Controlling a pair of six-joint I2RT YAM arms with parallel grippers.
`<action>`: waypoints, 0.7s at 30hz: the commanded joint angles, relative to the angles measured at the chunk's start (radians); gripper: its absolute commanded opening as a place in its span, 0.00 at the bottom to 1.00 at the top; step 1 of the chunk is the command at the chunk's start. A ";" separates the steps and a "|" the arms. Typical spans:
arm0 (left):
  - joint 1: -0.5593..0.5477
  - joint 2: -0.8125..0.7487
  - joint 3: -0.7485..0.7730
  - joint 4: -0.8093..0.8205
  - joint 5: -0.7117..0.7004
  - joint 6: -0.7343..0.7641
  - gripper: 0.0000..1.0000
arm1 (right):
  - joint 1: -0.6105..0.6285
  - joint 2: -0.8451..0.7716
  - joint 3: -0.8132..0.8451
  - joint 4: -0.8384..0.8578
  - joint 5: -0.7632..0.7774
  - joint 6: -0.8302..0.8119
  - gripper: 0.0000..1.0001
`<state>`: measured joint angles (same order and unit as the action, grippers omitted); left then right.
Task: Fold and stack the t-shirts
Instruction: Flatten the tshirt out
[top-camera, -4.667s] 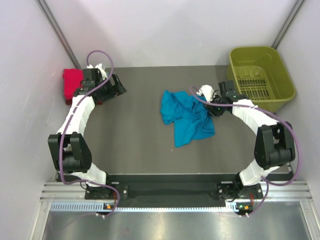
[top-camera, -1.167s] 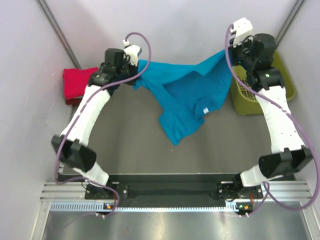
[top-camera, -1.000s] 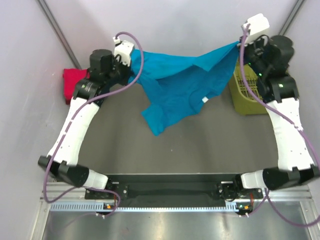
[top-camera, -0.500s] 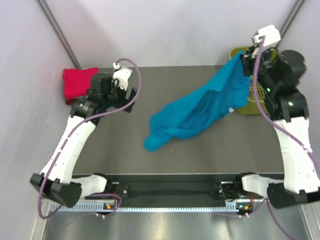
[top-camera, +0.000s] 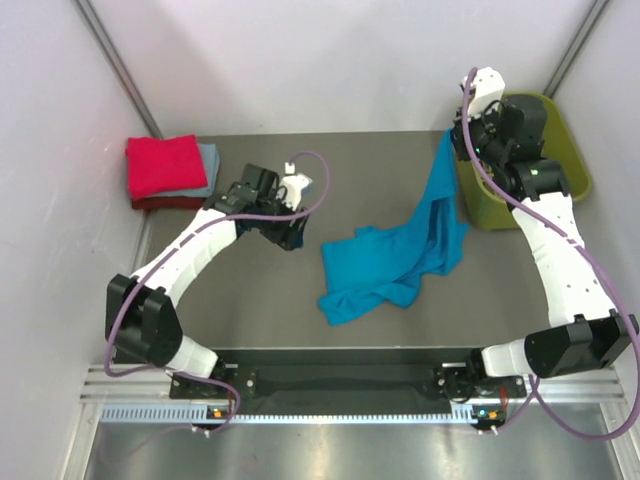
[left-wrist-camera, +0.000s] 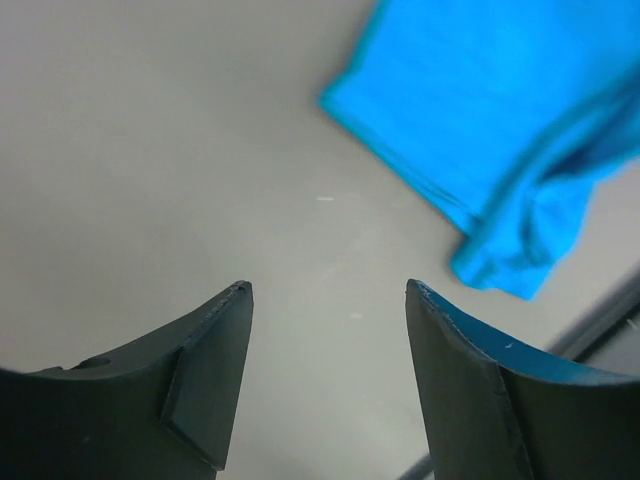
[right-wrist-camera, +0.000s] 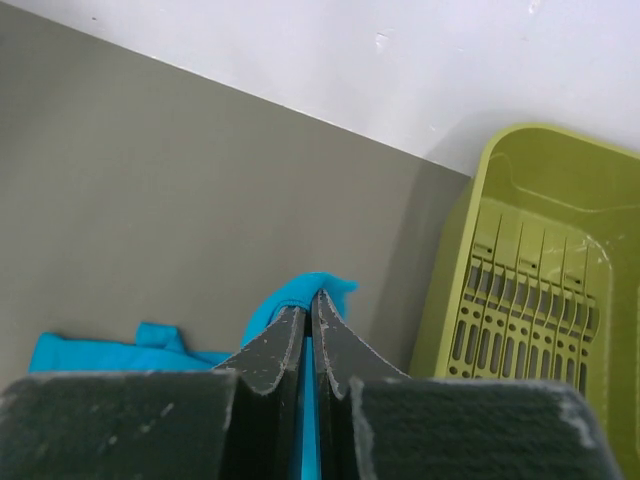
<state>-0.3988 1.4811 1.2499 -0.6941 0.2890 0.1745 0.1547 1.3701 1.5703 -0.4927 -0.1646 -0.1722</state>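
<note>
While pinched in the tightly closed right gripper (right-wrist-camera: 310, 305) up by the tabletop's far right corner, hangs down on a diagonal to a heap mid-tabletop, that teal t-shirt (top-camera: 395, 255). Nearest the loose end: left gripper (left-wrist-camera: 325, 290), jaws apart, empty, just left of it. Probably grabbing rightward next.

I'm working in what looks like a robotics lab test cell. A bare grey counter (top-camera: 250, 300) is boxed in by plain white walls (top-camera: 330, 60). Slotted aluminium rail (top-camera: 130, 378) runs along its near edge, where my left arm (top-camera: 185, 258) and right arm (top-camera: 565, 265) are bolted, with purple cables (top-camera: 327, 178) looped loose along them.
</note>
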 joint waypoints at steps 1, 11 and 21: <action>-0.041 -0.007 -0.014 0.056 0.120 0.026 0.68 | -0.006 -0.036 0.011 0.062 -0.003 0.003 0.00; -0.092 0.206 0.059 -0.087 0.292 0.003 0.55 | -0.003 0.029 0.051 0.069 -0.021 0.016 0.00; -0.190 0.415 0.154 -0.130 0.243 -0.007 0.54 | 0.009 0.063 0.065 0.066 -0.023 0.013 0.00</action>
<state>-0.5682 1.8771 1.3544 -0.7944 0.5232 0.1619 0.1596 1.4433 1.5730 -0.4717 -0.1787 -0.1711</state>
